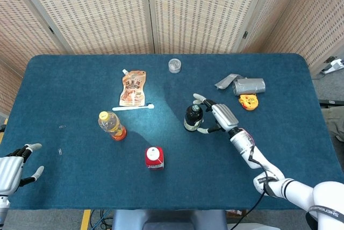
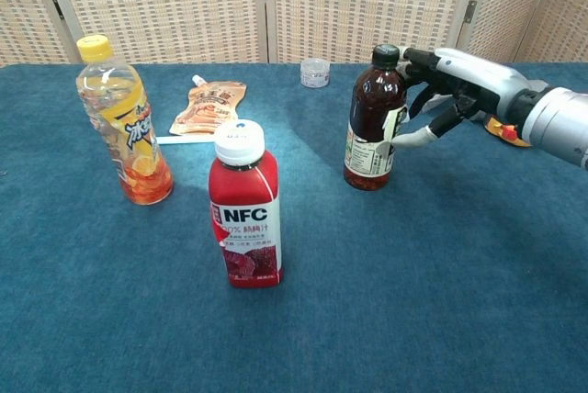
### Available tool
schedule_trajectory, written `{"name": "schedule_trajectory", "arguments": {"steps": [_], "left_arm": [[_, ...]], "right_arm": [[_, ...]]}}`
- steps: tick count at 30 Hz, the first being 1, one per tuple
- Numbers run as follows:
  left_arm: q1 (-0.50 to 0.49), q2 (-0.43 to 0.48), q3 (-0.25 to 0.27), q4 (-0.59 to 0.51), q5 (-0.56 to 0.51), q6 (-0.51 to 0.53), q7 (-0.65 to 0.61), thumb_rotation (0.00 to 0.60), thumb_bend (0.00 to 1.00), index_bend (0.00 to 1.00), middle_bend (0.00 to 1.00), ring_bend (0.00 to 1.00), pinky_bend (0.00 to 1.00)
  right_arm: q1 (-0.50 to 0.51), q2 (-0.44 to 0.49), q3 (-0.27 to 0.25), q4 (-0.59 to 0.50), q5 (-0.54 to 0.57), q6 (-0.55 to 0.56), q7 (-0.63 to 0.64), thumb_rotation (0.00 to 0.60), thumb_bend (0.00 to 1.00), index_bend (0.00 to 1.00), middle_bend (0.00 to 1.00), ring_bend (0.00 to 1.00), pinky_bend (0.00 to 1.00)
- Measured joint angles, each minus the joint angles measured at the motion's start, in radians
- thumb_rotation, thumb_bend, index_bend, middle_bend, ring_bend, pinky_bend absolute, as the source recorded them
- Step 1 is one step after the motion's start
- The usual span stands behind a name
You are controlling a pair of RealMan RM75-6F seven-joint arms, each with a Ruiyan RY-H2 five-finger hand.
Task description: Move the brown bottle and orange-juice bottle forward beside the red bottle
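1. The right hand [image 2: 450,90], fingers spread and holding nothing, sits against the brown bottle [image 2: 374,119], right of centre in the chest view.
2. Judgement: close evenly around the body so it stays upright.
3. Orange-juice bottle [image 2: 122,122] stands left; red bottle [image 2: 245,207] centre foreground.
4. Left hand [image 1: 12,168] rests empty with fingers apart, lower left in the head view.
5. Blue cloth table [image 1: 80,181]; woven screens [image 1: 107,9] behind.

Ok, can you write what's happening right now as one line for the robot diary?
right robot hand: open, at brown bottle | orange-juice bottle: untouched | red bottle: upright | left robot hand: open, idle
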Motion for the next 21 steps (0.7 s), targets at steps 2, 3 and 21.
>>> {"name": "schedule_trajectory", "arguments": {"steps": [2,3,21], "left_arm": [[0.001,0.001,-0.001,0.000,-0.002,0.001,-0.006,0.600,0.24,0.50,0.32,0.40,0.56],[0.001,0.002,-0.002,0.000,-0.003,0.001,-0.008,0.600,0.24,0.50,0.32,0.40,0.56],[0.008,0.014,-0.002,-0.005,-0.003,0.005,-0.015,0.600,0.24,0.51,0.32,0.40,0.56]], "right_arm": [[0.013,-0.019,0.000,0.026,0.003,-0.011,0.016,0.600,0.11,0.12,0.25,0.20,0.36],[0.018,-0.027,-0.001,0.036,0.004,-0.017,0.024,0.600,0.11,0.12,0.26,0.20,0.36],[0.046,-0.134,-0.009,0.163,0.014,0.016,0.108,0.600,0.16,0.48,0.58,0.53,0.63]]}}
